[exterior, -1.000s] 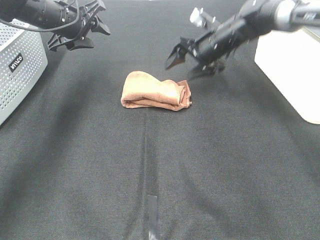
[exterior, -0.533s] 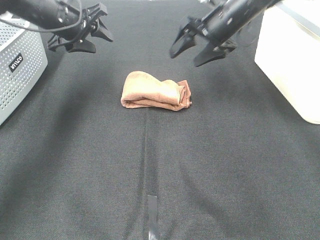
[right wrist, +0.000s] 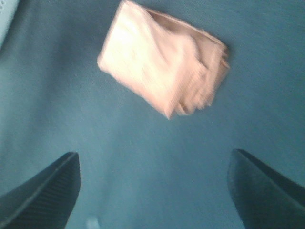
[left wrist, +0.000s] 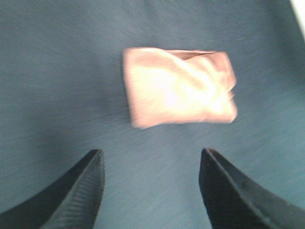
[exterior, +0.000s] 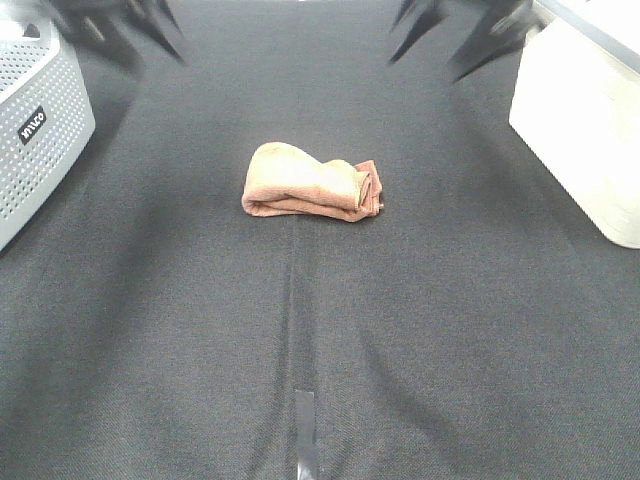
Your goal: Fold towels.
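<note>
The reddish-brown towel [exterior: 311,183] lies folded into a small thick bundle in the middle of the black cloth. It also shows in the left wrist view [left wrist: 180,87] and the right wrist view [right wrist: 164,57], pale and blurred. My left gripper [exterior: 135,30] is open and empty, blurred at the far left top edge, well away from the towel. My right gripper [exterior: 462,35] is open and empty, blurred at the far right top edge. In both wrist views the dark fingers [left wrist: 76,195] [right wrist: 45,193] stand wide apart above the cloth, with nothing between them.
A grey perforated basket [exterior: 35,130] stands at the left edge. A white box [exterior: 585,130] stands at the right edge. A strip of tape [exterior: 304,430] marks the black cloth near the front.
Both grippers have pulled up and back from the towel toward the far edge, the right one farthest. The folded towel has not moved.
</note>
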Action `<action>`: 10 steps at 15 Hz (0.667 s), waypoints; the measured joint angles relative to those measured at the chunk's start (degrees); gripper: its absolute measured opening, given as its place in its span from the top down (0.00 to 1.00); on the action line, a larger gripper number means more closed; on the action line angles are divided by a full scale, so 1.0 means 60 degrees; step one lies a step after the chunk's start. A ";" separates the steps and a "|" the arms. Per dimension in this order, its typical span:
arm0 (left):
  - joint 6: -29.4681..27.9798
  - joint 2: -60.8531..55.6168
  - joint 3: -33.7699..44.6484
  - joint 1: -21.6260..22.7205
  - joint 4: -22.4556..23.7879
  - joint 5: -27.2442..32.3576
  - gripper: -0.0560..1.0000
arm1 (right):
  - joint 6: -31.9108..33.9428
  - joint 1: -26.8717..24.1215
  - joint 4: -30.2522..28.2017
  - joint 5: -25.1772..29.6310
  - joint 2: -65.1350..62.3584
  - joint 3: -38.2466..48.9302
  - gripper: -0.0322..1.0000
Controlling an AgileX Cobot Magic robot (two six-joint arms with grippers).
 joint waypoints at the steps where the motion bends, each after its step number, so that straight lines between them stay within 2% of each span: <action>1: 0.0000 0.0000 0.0000 0.0000 0.0000 0.0000 0.41 | 0.0000 0.0000 0.0000 0.0000 0.0000 0.0000 0.20; 2: -0.0487 -0.0707 0.0000 -0.0392 0.1031 0.0544 0.41 | 0.0010 0.0000 -0.0210 0.0010 -0.0831 0.0707 0.20; 3: -0.0754 -0.1146 0.0000 -0.0688 0.1576 0.0993 0.41 | 0.0038 0.0000 -0.0258 0.0010 -0.1356 0.1213 0.20; 5: -0.1050 -0.1795 0.0000 -0.1280 0.2263 0.1814 0.41 | 0.0048 0.0000 -0.0344 0.0010 -0.2636 0.2502 0.20; 7: -0.1337 -0.2588 0.0296 -0.1948 0.2922 0.1948 0.41 | 0.0048 0.0000 -0.0458 0.0029 -0.4116 0.3867 0.20; 10: -0.2024 -0.4345 0.2149 -0.2941 0.3753 0.1977 0.41 | 0.0325 0.0000 -0.0850 0.0038 -0.6732 0.6092 0.20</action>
